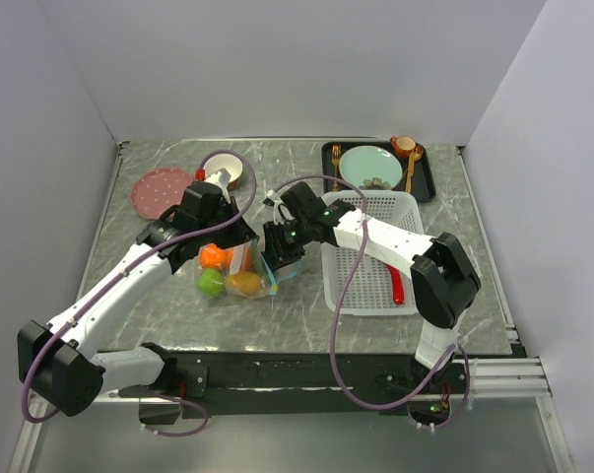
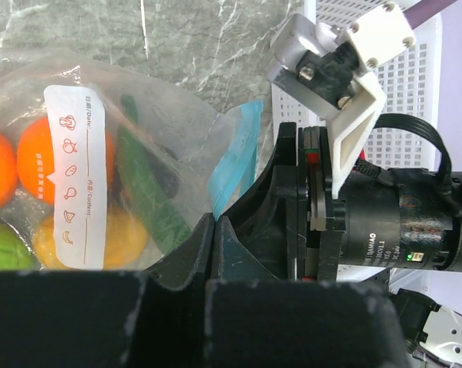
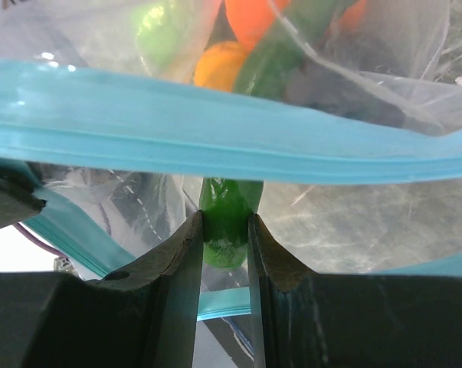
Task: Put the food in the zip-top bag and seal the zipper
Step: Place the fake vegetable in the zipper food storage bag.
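Observation:
The clear zip-top bag lies mid-table holding two oranges, a green apple, a yellow-brown fruit and a dark round one. My left gripper is shut on the bag's edge at the teal zipper. My right gripper is shut on the end of the long green pepper, whose body reaches into the bag through the open mouth, under the upper zipper strip. A red chili lies in the white basket.
The white mesh basket stands right of the bag, under the right arm. A black tray at the back right carries a teal plate and a cup. A pink plate and a bowl sit at the back left.

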Robot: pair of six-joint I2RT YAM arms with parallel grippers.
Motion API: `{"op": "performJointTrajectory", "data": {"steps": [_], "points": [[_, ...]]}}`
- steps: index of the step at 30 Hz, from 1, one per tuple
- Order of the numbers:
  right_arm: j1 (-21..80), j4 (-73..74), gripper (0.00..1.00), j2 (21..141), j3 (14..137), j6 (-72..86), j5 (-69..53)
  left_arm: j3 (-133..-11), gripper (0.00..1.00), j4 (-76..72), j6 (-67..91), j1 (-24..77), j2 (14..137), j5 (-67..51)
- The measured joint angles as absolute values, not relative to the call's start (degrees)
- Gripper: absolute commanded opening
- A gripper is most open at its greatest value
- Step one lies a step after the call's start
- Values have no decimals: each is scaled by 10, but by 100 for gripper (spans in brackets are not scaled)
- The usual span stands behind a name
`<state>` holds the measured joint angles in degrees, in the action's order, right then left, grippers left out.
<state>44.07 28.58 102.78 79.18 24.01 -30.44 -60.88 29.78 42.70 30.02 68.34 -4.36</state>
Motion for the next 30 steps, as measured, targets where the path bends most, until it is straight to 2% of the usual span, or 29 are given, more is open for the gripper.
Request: {"op": "performJointTrajectory", "data": {"steps": [3, 4, 7, 8, 11, 14, 21, 25, 30], "points": [[441, 277, 34, 1028, 792, 247, -305, -609, 1, 298, 427, 300, 682, -41], [441, 271, 41, 1028, 792, 251, -306, -609, 1, 298, 427, 300, 681, -40], [441, 249, 49, 1028, 792, 263, -314, -609, 1, 298, 428, 300, 673, -34], [441, 244, 60, 1028, 792, 267, -317, -609, 1, 298, 429, 300, 671, -33], [441, 235, 70, 1028, 792, 276, -321, -609, 1, 298, 429, 300, 664, -29], [441, 238, 74, 1028, 792, 278, -317, -609, 1, 298, 429, 300, 660, -23], [439, 268, 77, 1016, 791, 285, -244, -609, 1, 298, 430, 300, 660, -13], [435, 299, 85, 970, 785, 287, -180, -609, 1, 298, 432, 300, 658, -11], [409, 351, 87, 907, 784, 285, -109, -609, 1, 299, 434, 300, 658, -10]]}}
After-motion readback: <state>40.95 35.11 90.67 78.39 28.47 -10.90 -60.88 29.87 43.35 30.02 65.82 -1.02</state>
